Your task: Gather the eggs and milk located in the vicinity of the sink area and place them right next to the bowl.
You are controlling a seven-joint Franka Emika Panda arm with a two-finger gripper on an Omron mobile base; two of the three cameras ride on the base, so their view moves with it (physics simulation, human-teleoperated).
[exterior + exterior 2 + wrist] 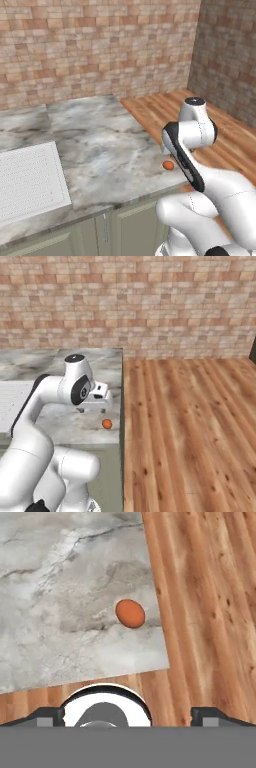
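The egg (pixel 130 613), a small orange oval, lies on the marble counter (pixel 60 602) close to its front right corner. The same egg (pixel 168 164) sits just beside my forearm in the left base view, and the egg (pixel 107 424) rests near the counter's right edge in the right base view. My gripper (pixel 92 408) hangs above the counter, a little left of and in front of the egg, apart from it. Its fingertips (pixel 50 716) stand wide apart, open, with nothing between them. The sink's ribbed drainboard (pixel 30 180) lies at the counter's left. The milk carton and the bowl are out of view.
The counter ends right beside the egg, with wooden floor (pixel 190 421) beyond its right edge. A brick wall (pixel 100 45) runs behind the counter. Grey-green cabinet doors (pixel 100 230) sit below the front edge.
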